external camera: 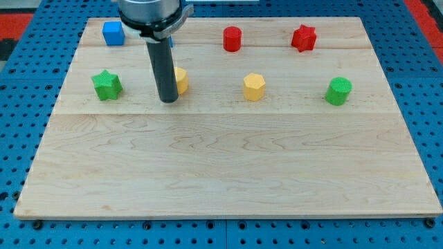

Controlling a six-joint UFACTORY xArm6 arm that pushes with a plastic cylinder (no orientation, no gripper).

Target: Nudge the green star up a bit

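The green star (106, 85) lies on the wooden board (228, 173) at the view's left, in the middle row of blocks. My tip (168, 100) rests on the board to the star's right, well apart from it. The rod stands right in front of a yellow block (181, 80) and hides most of it, so its shape cannot be made out.
A blue cube (113, 32) sits at the top left. A red cylinder (232, 39) and a red star (303, 38) sit along the top. A yellow hexagon (254, 87) is at the middle and a green cylinder (338, 91) at the right.
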